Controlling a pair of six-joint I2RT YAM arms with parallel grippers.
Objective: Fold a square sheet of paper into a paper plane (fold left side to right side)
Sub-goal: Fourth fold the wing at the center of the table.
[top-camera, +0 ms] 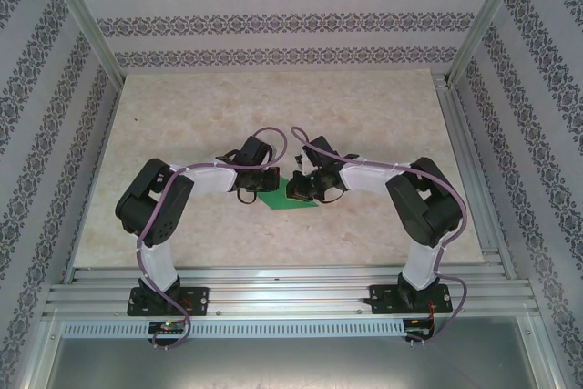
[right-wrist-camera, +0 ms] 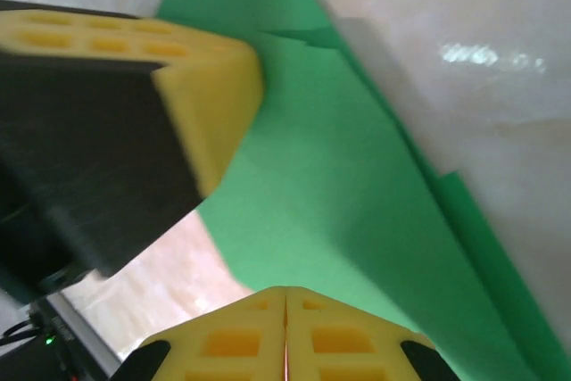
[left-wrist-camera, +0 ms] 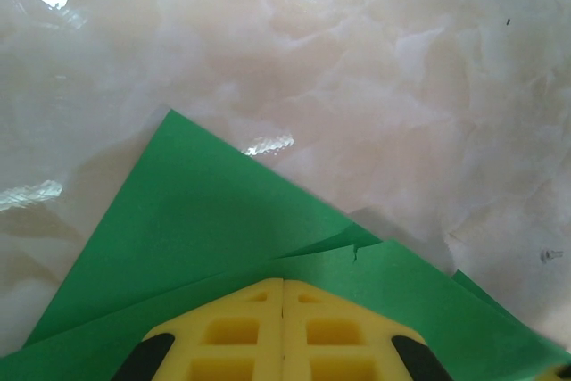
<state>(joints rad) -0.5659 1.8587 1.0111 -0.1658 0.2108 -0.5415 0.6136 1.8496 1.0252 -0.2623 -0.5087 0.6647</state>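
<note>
You have the pale marbled table (top-camera: 182, 134) under both arms, the left arm (top-camera: 155, 207) and right arm (top-camera: 424, 202) bent inward so their wrists meet near its middle. Between them lies the square sheet of paper (top-camera: 290, 199), flat on the bare tabletop, in no tray or holder, and already layered into slanted flaps with a point aimed away from the left wrist camera.

Your left gripper (left-wrist-camera: 283, 287) has its yellow fingers pressed together with the thin paper most likely pinched between them, their tips down on the green. Your right gripper (right-wrist-camera: 285, 296) is closed too but looks empty, just beside the left one over the same sheet.

Expect the paper to be light, thin and limp. It will likely skate on that glossy surface and crumple if pinched mid-sheet, so pin one layer and take a free edge or corner. A small notch (left-wrist-camera: 355, 252) sits where two folded edges meet, and the paper could tear there.
</note>
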